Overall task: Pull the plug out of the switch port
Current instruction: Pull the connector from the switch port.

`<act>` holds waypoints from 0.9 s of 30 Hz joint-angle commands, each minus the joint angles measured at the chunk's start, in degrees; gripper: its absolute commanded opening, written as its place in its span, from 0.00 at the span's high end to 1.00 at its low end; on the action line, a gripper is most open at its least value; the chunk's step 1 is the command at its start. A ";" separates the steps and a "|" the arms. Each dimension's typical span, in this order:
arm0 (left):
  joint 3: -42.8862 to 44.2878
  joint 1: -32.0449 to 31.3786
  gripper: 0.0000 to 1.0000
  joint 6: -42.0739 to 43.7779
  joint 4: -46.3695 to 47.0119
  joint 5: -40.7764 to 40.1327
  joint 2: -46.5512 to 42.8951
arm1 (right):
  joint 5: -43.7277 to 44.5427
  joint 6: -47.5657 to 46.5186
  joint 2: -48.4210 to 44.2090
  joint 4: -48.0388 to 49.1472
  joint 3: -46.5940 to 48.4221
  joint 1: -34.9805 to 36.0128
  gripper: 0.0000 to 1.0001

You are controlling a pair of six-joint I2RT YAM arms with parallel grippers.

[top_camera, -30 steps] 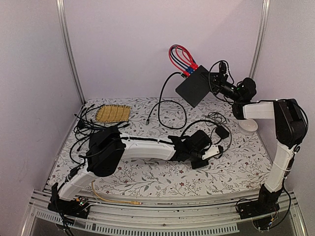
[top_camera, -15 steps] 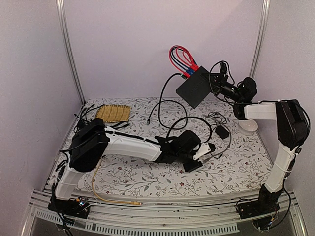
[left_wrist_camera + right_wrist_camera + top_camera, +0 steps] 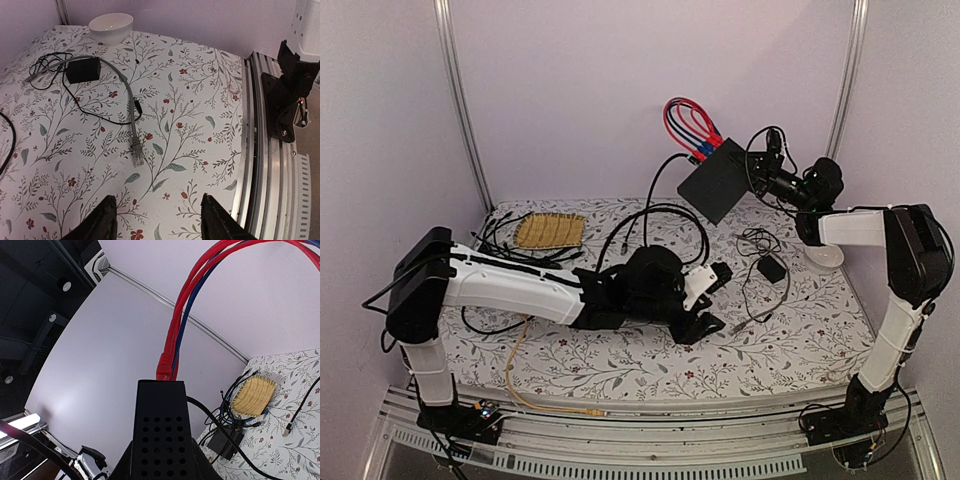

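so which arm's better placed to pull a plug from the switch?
Left, probably. The right claw is shut on the switch, holding it tilted in the air with red and blue cables plugged in. The left claw is open and empty, low over the table, though far from it.

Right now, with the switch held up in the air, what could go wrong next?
1. The right gripper holds the switch aloft by one end; with the red and blue cables plugged in, a tug could twist it loose.
2. Loose black cable loops lie beside the left arm and could snag if it moves.
3. The open left gripper sits low near the grey plug; a sweep might drag it.
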 commanded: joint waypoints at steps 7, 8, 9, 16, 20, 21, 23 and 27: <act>-19.61 9.66 0.42 -22.18 26.48 11.08 -15.94 | 2.82 -1.56 -4.40 5.23 -0.18 1.37 0.99; -21.13 11.09 0.41 -24.64 29.81 12.57 -16.64 | 2.82 -1.57 -4.46 5.31 -0.23 1.45 0.98; -22.35 12.53 0.41 -26.92 32.88 14.00 -17.02 | 2.85 -1.60 -4.53 5.33 -0.25 1.57 0.99; -27.90 21.45 0.40 -47.62 56.98 23.65 -14.94 | 2.87 -1.83 -4.80 5.63 -1.44 2.38 0.99; -29.40 25.72 0.37 -59.73 72.56 25.88 -10.53 | 2.91 -1.29 -4.40 6.85 -2.00 2.88 0.99; -29.27 26.40 0.37 -62.26 76.00 26.20 -9.21 | 2.91 -1.02 -4.22 7.34 -2.13 3.06 0.99; -28.41 27.33 0.34 -66.47 81.13 26.62 -6.61 | 2.91 -0.25 -3.88 8.45 -2.39 3.22 0.99; -26.87 28.05 0.02 -71.72 87.71 25.89 -3.11 | 2.91 0.34 -3.75 9.13 -2.70 3.69 0.98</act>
